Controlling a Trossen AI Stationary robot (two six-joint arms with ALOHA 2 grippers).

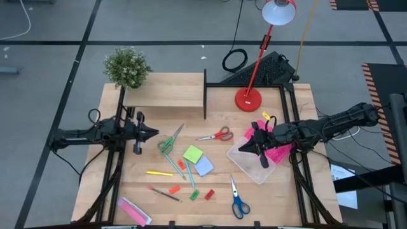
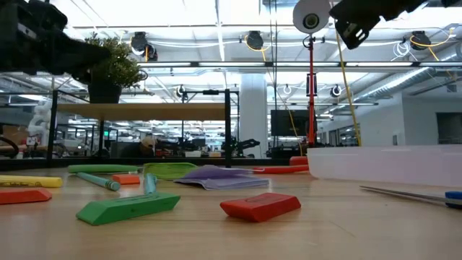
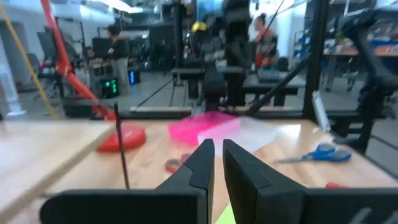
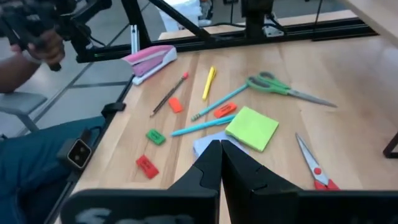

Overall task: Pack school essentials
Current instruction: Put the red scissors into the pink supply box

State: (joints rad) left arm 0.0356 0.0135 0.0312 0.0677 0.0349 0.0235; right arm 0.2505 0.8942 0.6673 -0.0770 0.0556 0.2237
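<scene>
Wooden counter (image 1: 280, 191) carries all the school essentials, loose in its middle, none packed yet. You see green scissors (image 1: 169, 141) nearest the left gripper (image 1: 154, 133), red scissors (image 1: 217, 135) toward the lamp base (image 1: 248, 100), and blue scissors (image 1: 238, 201) near the front edge. Green sticky-note pad (image 1: 193, 154) lies just beside the pale-blue pad (image 1: 203, 166). A teal pen (image 1: 172, 165) and another teal pen (image 1: 189, 173) lie by the pads, w/ a small orange block (image 1: 181, 164) between them. Yellow pen (image 1: 159, 172) is left of these, red pencil (image 1: 165, 193) below it, w/ an orange block (image 1: 174, 189) touching or almost touching it. Green block (image 1: 194, 194) and red block (image 1: 209, 194) sit side by side near the front.

Left gripper hovers at the left side of the counter, pointing to the items; its fingers are clenched, almost together, nothing between them. Right gripper (image 1: 260, 152) hangs over the clear container (image 1: 251, 166) on the right side, fingers also clenched and empty. Pink lid (image 1: 278, 152) lies under the right arm, beside the container. Pink-and-white stapler (image 1: 134, 211) lies at the front left corner. In the right wrist view a person's hand (image 4: 34, 43) shows beyond the counter edge.
</scene>
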